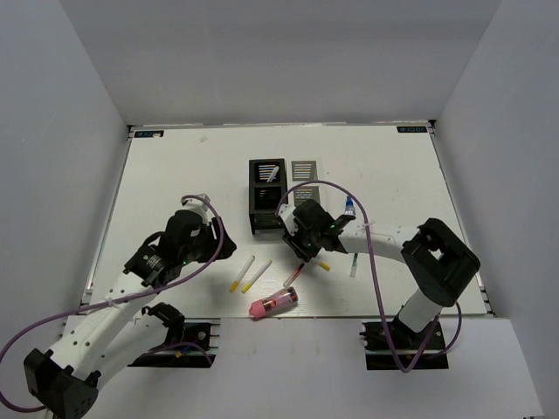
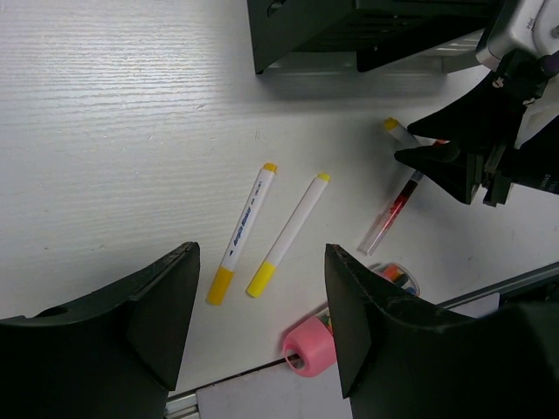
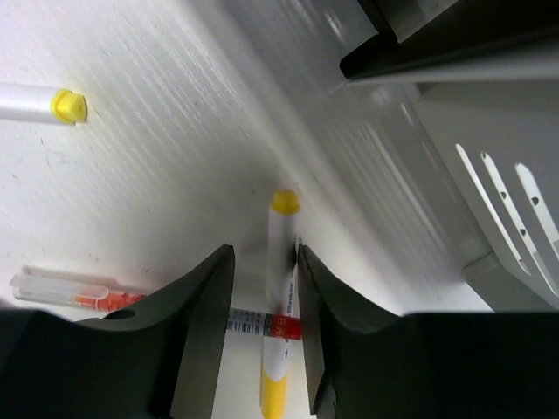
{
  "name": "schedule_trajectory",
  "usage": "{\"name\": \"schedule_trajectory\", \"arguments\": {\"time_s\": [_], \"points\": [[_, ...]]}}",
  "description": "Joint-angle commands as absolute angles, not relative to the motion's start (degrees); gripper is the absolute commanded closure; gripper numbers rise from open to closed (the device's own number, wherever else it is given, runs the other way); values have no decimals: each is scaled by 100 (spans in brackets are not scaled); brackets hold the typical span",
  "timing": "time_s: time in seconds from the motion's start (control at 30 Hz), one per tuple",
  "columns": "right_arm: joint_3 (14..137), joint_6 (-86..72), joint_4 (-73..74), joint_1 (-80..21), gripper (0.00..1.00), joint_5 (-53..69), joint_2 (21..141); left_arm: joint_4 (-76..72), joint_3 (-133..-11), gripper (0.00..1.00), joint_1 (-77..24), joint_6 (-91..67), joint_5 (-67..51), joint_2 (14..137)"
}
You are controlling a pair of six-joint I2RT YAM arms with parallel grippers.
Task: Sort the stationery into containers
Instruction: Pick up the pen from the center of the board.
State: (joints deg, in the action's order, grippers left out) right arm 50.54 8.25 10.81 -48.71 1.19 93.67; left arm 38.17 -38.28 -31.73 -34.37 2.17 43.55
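The joined containers stand at mid table: a black box (image 1: 265,197) and a white slotted box (image 1: 305,174). My right gripper (image 1: 307,246) is low by the black box. In the right wrist view its jaws (image 3: 265,255) are open and straddle a white marker with yellow tips (image 3: 281,262); the right finger touches it, the left stands apart. My left gripper (image 1: 205,244) is open and empty (image 2: 260,253) above two more yellow-tipped markers (image 2: 244,229) (image 2: 289,232). A red pen (image 2: 393,212) and a pink-capped cylinder (image 2: 310,347) lie near the front edge.
A blue-capped small bottle (image 1: 348,208) stands right of my right gripper. A thin white stick (image 1: 354,265) lies further right. The red pen (image 3: 70,292) reaches in between the right jaws. The table's front edge (image 1: 288,318) is just in front of the pink cylinder (image 1: 272,303).
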Motion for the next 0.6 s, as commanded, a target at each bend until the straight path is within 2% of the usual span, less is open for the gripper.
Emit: {"name": "schedule_trajectory", "arguments": {"time_s": [0.0, 0.17, 0.33, 0.57], "points": [[4905, 730, 1046, -4948, 61, 26, 9440, 3797, -3814, 31, -3190, -3463, 237, 4236], [4711, 747, 1090, -4992, 84, 36, 9326, 3850, -3814, 31, -3190, -3463, 290, 4184], [4702, 844, 1204, -5027, 99, 255, 9071, 3850, -3814, 31, -3190, -3463, 290, 4184], [4894, 1414, 1380, -5071, 100, 1054, 8395, 3797, -3814, 32, -3190, -3463, 123, 4306]]}}
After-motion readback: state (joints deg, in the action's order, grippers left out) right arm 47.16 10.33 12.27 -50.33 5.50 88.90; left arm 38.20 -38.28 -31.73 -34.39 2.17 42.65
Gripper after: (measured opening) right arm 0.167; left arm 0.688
